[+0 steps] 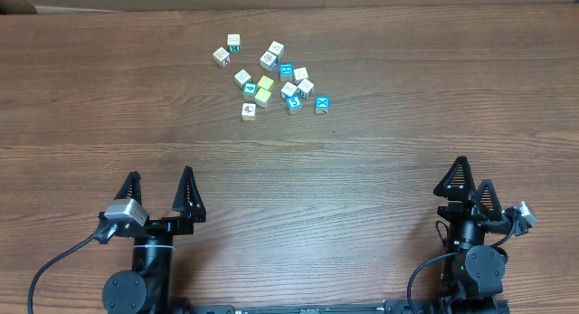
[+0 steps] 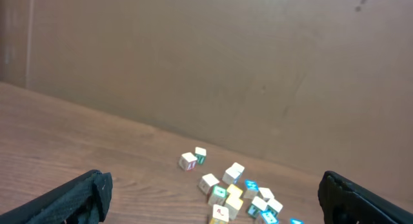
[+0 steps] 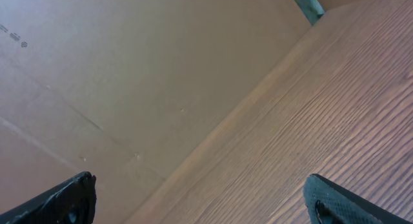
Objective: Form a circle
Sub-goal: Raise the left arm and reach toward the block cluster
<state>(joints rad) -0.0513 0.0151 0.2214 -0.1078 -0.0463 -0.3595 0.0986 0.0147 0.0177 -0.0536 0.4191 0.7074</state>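
A loose scatter of small white, cyan and yellow cubes (image 1: 265, 82) lies at the far middle of the table, with two white cubes (image 1: 221, 55) slightly apart at its upper left. They make no ring; the circle is not in view. The left wrist view shows the same cubes (image 2: 233, 192) ahead between the fingers. My left gripper (image 1: 160, 174) (image 2: 213, 182) stands open and empty near the front left, far short of the cubes. At the front right my right gripper (image 1: 472, 172) (image 3: 200, 180) is open and empty too, facing bare wood.
The wooden table (image 1: 407, 88) stretches wide around the cubes. A brown cardboard wall (image 2: 193, 56) (image 3: 97, 56) stands along the far edge, and a teal strip (image 3: 306, 3) shows at its corner. Cables trail from both grippers at the front edge.
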